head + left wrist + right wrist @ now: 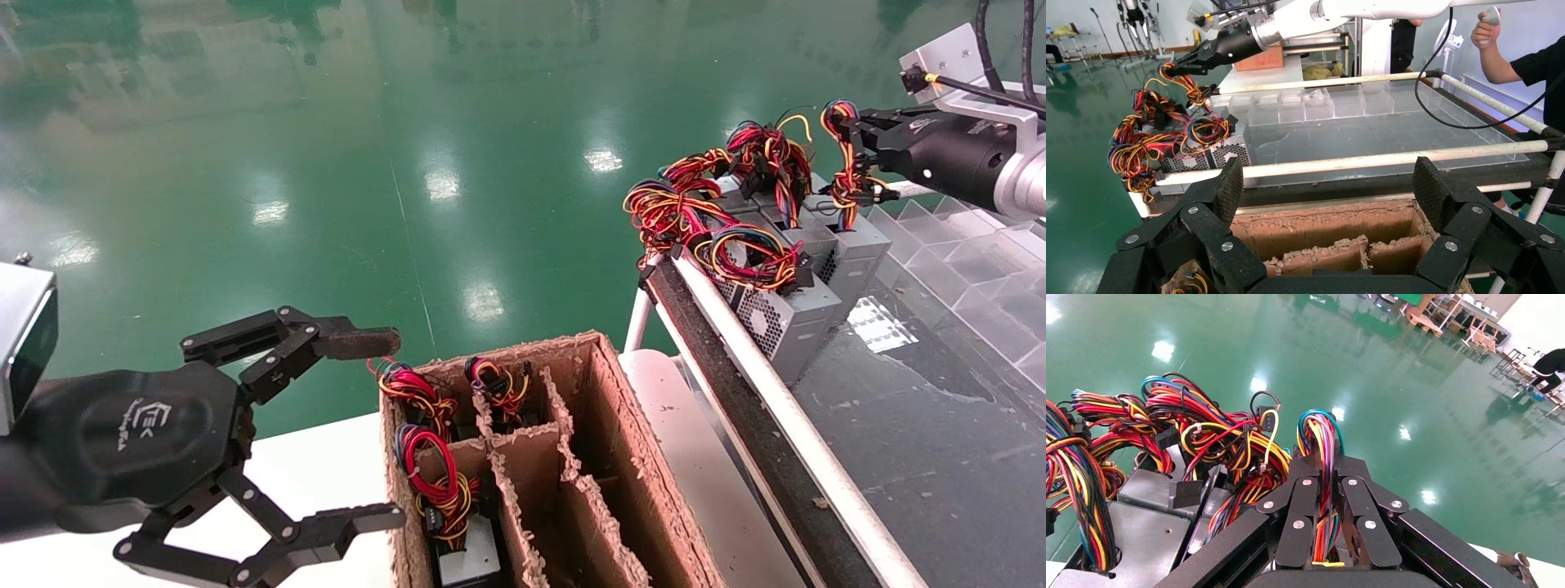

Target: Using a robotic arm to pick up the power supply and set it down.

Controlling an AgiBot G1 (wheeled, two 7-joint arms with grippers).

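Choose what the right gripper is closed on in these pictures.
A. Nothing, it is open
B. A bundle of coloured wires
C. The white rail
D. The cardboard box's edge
B: the right gripper has its fingers pinched on a wire bundle that rises between them, above the power supplies.

The right gripper [846, 131], reaching in from two o'clock, has its fingers clamped together, while the left gripper [372, 429] hangs at eight o'clock, fingers spread wide.
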